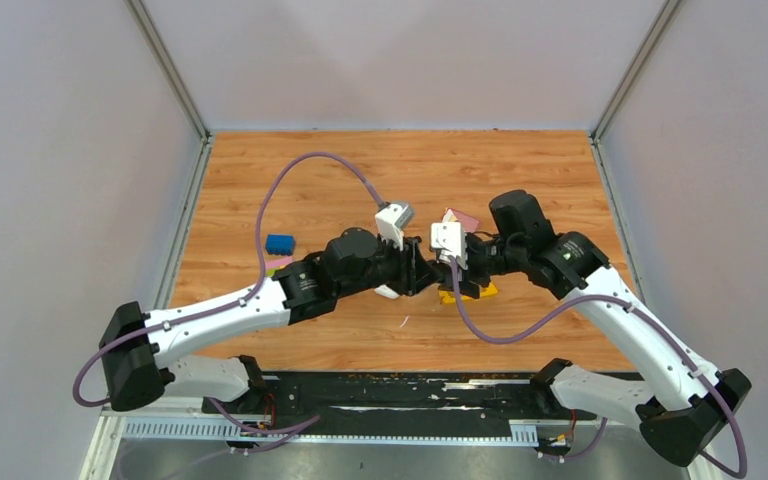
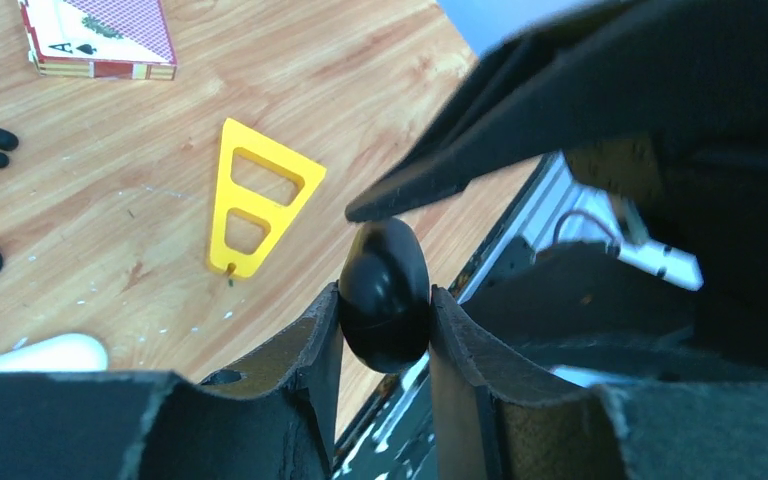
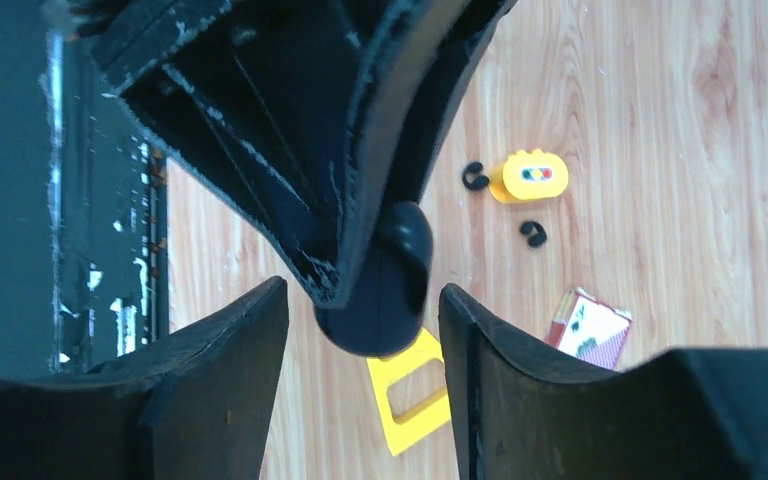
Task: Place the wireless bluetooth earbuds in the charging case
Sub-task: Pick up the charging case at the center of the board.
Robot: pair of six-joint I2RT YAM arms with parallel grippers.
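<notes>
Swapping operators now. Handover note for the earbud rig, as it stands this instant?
Left gripper: shut on the black oval case, held off the table; the case looks closed.
Right gripper: open, one finger on each side of that case, not clamped.
Two black earbuds lie on the table by a yellow block; no white ones in view.
Done: nothing inserted, as far as can be seen.
Left: open the case, seat the earbuds.

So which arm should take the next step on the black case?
Probably right: the left gripper is shut on the black case, while the right gripper sits open around it, free to act.
</notes>
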